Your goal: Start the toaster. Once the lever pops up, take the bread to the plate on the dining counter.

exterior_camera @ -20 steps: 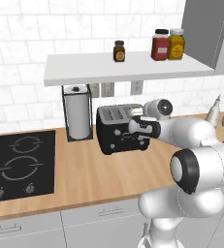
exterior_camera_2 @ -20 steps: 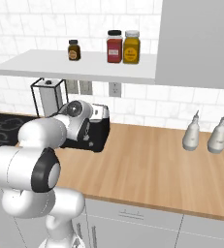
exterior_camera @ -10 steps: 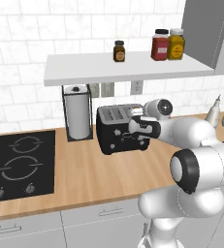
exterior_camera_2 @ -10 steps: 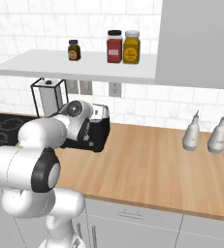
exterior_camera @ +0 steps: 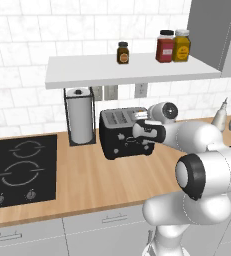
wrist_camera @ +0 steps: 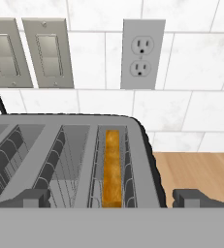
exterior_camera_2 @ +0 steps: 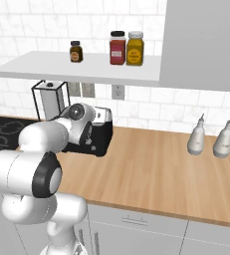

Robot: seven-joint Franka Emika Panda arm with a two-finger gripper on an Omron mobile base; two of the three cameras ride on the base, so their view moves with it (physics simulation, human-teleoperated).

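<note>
Bread [wrist_camera: 112, 167] in toaster [wrist_camera: 60, 160] slot — between wide-open gripper [wrist_camera: 112, 197] tips; untouched.

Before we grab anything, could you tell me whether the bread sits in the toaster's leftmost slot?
No, the bread stands in the rightmost slot of the toaster.

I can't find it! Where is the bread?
The bread stands on edge in the toaster's rightmost slot in the hand view, below the wall outlet.

A white shelf [exterior_camera: 87, 75] holds three jars [exterior_camera: 173, 46]. Below it, a paper towel roll [exterior_camera: 80, 120] stands on the wooden table [exterior_camera: 87, 175] beside a black cooktop [exterior_camera: 17, 170]. Two grey bottles [exterior_camera_2: 209, 139] stand near the tiled wall.
</note>
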